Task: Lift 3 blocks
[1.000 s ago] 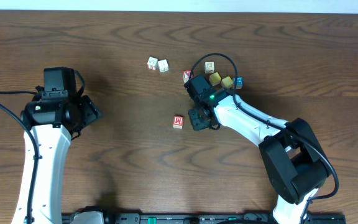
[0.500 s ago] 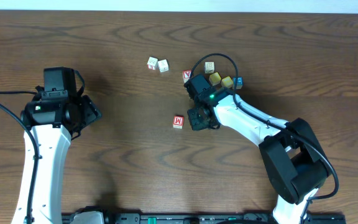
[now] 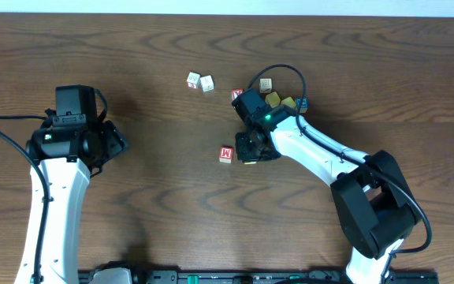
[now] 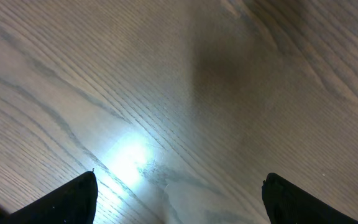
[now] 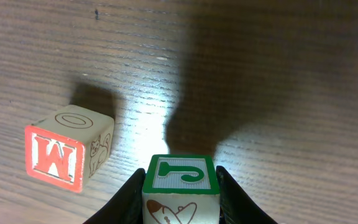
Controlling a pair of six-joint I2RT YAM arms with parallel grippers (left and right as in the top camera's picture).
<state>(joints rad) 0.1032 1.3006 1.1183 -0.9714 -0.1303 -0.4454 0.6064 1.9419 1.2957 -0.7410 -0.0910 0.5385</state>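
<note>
My right pincer (image 5: 180,196) clamps the green block (image 5: 180,174) over the worktop (image 5: 278,74); the red M block (image 5: 67,152) sits just left, far from my spread left pincer (image 4: 180,199).

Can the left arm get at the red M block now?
Probably yes: left claw is open, bare table leads to the red M block; the right claw, holding the green block, stands close.

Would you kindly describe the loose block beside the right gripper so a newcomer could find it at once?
On the wooden table, find the right gripper near the middle, its jaws shut on a green-topped block. Just left of it in the overhead view, the lone block lies by itself. Its red face with a white M sets it apart from the group of blocks farther back.
</note>
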